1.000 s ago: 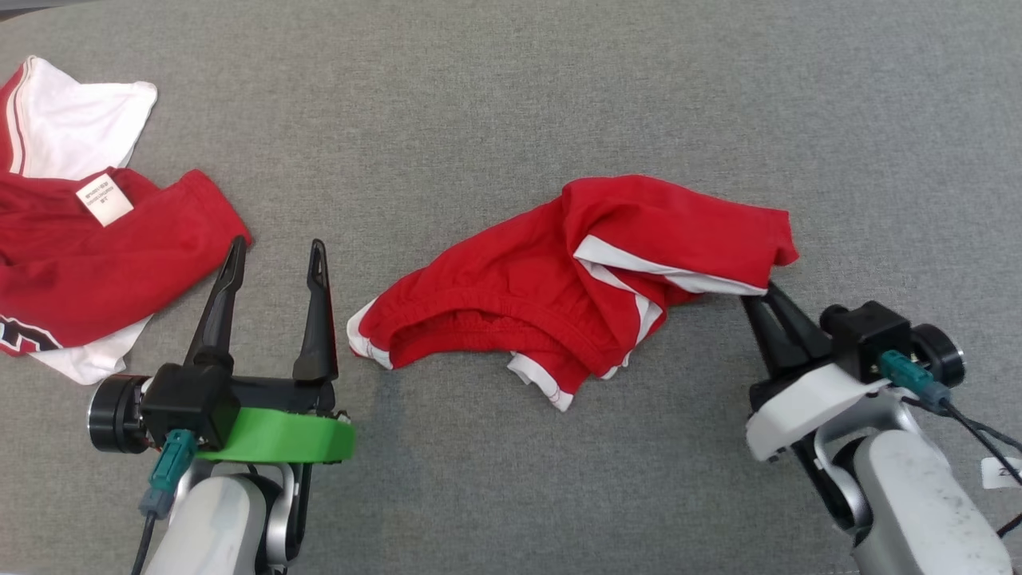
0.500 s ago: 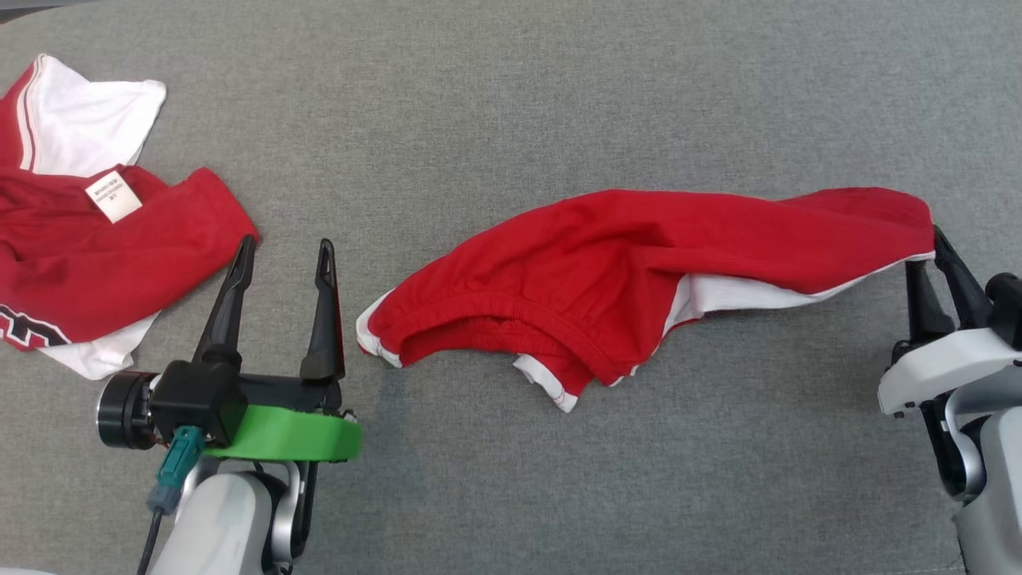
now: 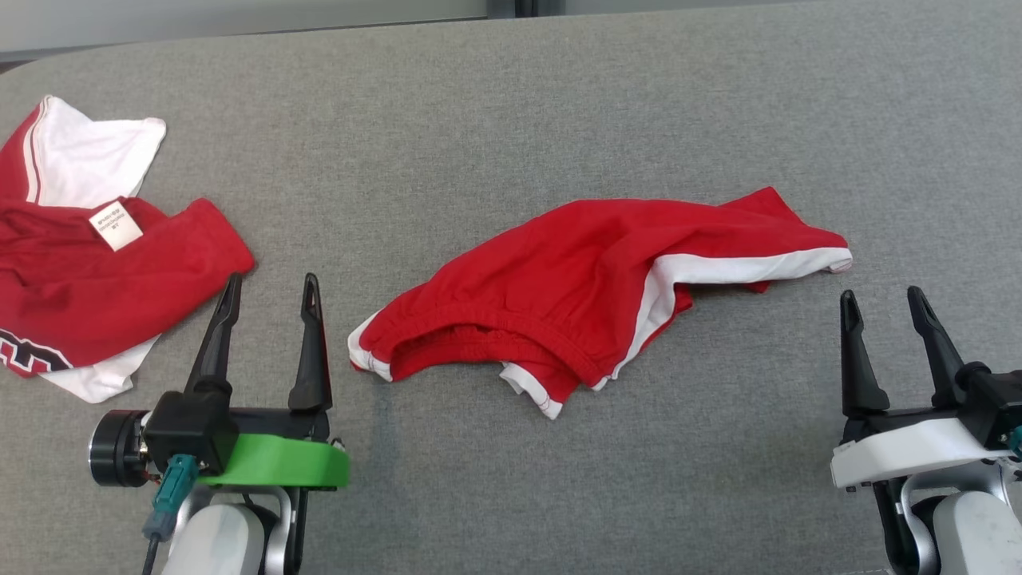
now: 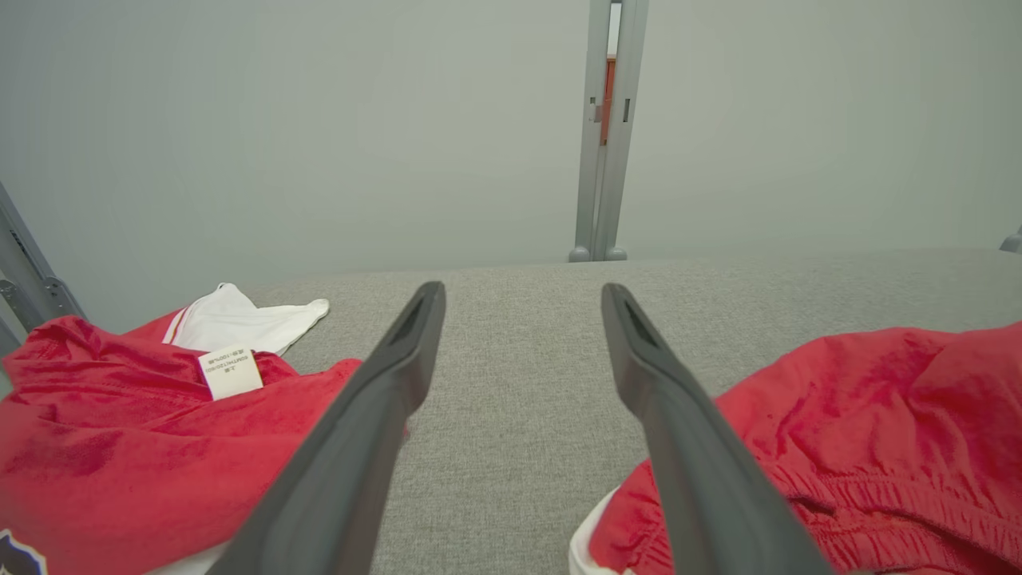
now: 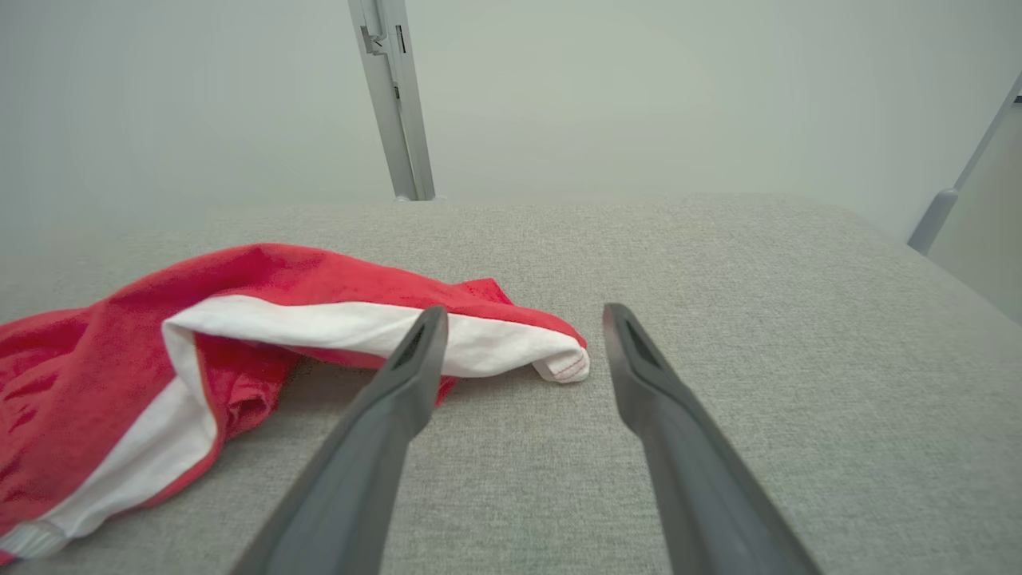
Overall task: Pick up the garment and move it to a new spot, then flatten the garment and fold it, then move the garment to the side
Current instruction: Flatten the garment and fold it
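The garment (image 3: 583,287), red shorts with white side stripes, lies stretched out and rumpled across the middle of the grey table (image 3: 511,120). Its waistband faces my left gripper (image 3: 269,282), which stands open just left of it with nothing between the fingers. My right gripper (image 3: 878,295) is open and empty, a short way below and right of the garment's white-trimmed leg end. The left wrist view has the waistband (image 4: 838,447) to the right of my left gripper (image 4: 523,289). The right wrist view has the leg end (image 5: 511,351) just beyond my right gripper (image 5: 523,311).
A second red and white garment (image 3: 96,263) with a white label lies bunched at the table's left edge, close beside the left gripper; it also appears in the left wrist view (image 4: 144,431). Grey frame posts (image 4: 603,128) stand beyond the table's far edge.
My right gripper pulled the garment's leg out to the right, then opened and let it go. The leg end dropped onto the table and the gripper drew back. The head camera shifted slightly.
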You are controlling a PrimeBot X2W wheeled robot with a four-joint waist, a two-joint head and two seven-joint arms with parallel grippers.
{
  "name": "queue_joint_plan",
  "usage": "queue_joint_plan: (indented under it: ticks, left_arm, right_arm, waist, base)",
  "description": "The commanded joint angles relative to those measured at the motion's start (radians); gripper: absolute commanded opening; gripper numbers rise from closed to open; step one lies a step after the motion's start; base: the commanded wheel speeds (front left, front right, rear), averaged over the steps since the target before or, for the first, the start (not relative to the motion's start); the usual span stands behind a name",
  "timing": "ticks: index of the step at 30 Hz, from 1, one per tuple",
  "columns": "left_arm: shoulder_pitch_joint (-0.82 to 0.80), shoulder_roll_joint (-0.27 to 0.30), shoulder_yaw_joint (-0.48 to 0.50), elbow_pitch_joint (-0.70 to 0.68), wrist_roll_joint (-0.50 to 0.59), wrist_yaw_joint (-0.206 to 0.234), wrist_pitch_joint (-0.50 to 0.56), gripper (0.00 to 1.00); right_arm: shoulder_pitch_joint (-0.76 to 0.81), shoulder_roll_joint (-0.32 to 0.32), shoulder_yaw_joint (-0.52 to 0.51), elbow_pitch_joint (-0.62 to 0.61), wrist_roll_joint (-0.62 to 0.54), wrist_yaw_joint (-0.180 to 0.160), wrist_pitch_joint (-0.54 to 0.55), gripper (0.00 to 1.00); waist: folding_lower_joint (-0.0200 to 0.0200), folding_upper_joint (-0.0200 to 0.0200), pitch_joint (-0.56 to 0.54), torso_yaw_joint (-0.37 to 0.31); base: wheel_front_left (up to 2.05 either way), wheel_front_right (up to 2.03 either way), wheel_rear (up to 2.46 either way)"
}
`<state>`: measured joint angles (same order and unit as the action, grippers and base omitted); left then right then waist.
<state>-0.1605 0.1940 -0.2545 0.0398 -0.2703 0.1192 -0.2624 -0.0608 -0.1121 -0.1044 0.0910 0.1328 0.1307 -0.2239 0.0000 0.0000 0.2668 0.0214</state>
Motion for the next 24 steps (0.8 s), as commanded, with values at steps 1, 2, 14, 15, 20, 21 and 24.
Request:
queue_joint_plan:
  ticks: [1,2,14,15,20,21,24]
  left_arm:
    - [0.020,0.003,0.003,-0.002,0.010,0.005,-0.003,1.00]
    - [0.025,0.003,0.003,-0.002,0.010,0.007,-0.003,1.00]
    - [0.071,-0.007,-0.026,-0.004,0.003,0.014,0.002,1.00]
    - [0.073,-0.008,-0.029,-0.005,0.003,0.015,0.003,1.00]
    - [0.075,-0.009,-0.039,-0.011,0.003,0.019,0.006,1.00]
    - [0.074,-0.009,-0.040,-0.011,0.002,0.020,0.006,1.00]
    - [0.069,-0.008,-0.044,-0.012,0.001,0.019,0.008,1.00]
  right_arm:
    - [0.023,0.010,0.007,-0.032,0.013,0.000,0.001,1.00]
    - [0.029,0.013,0.012,-0.053,0.011,0.000,0.009,1.00]
    - [0.095,0.036,0.038,-0.209,0.009,0.000,0.093,1.00]
    - [0.098,0.036,0.038,-0.212,0.008,0.000,0.097,1.00]
    - [0.099,0.038,0.036,-0.226,0.008,0.000,0.105,1.00]
    - [0.100,0.039,0.036,-0.228,0.010,0.000,0.105,1.00]
    - [0.100,0.040,0.035,-0.231,0.010,0.000,0.107,1.00]
  waist:
    - [0.0000,0.0000,-0.029,-0.016]
    - [0.0000,0.0000,-0.036,-0.017]
    - [0.0000,0.0000,-0.092,-0.017]
    - [0.0000,0.0000,-0.092,-0.017]
    - [0.0000,0.0000,-0.091,-0.017]
    - [0.0000,0.0000,-0.090,-0.017]
    - [0.0000,0.0000,-0.086,-0.016]
  base:
    - [0.00,0.00,0.00]
    - [0.00,0.00,0.00]
    - [0.00,0.00,0.00]
    - [0.00,0.00,0.00]
    - [0.00,0.00,0.00]
    - [0.00,0.00,0.00]
    - [0.00,0.00,0.00]
